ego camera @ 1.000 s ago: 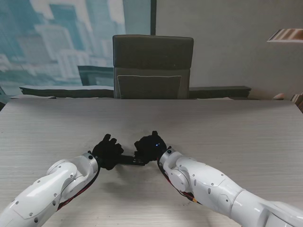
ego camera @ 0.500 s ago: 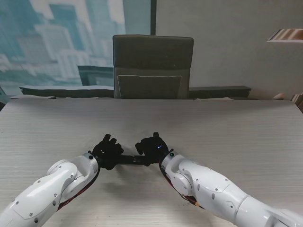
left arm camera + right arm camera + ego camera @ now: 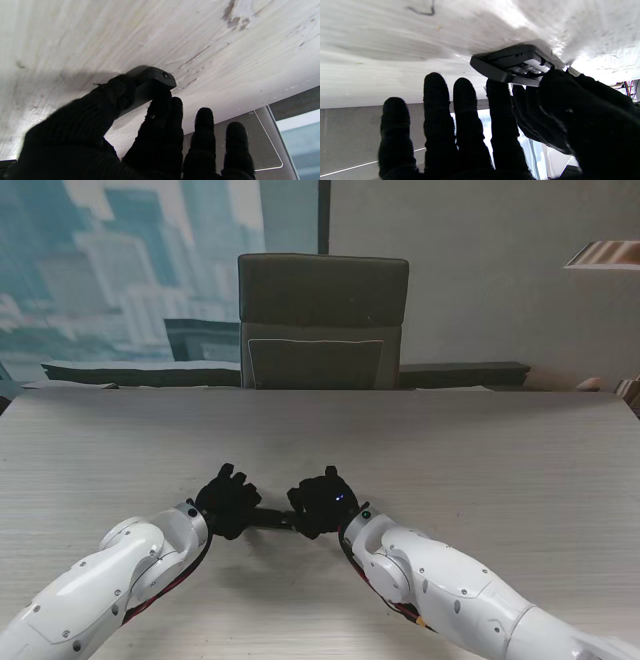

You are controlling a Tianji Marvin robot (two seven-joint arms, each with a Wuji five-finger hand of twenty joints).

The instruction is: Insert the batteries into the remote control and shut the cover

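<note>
Since a second ago, the right arm has swung lower and flatter across the lower right of the stand view, its hand edging slightly away from the left hand; the left arm has held its place.

At lower left of that view, the left arm rises from the corner, elbow bent, forearm angled up toward the centre. Its left hand point(image 3: 228, 500) sits palm down on the table point(image 3: 480, 450), thumb and forefinger pinching one end of the remote point(image 3: 274, 518), the other fingers point(image 3: 205, 125) extended and apart, touching nothing.

Between the two hands, just below the frame's centre, the remote lies low over the table as a dark bar, only its left end gripped.

To its right, the right hand point(image 3: 322, 500) is also palm down, thumb and forefinger at the remote's other end point(image 3: 510, 65), where the open compartment shows. Its remaining fingers point(image 3: 437, 105) stand straight and loosely spread. The forearm runs down toward the lower right corner.
</note>
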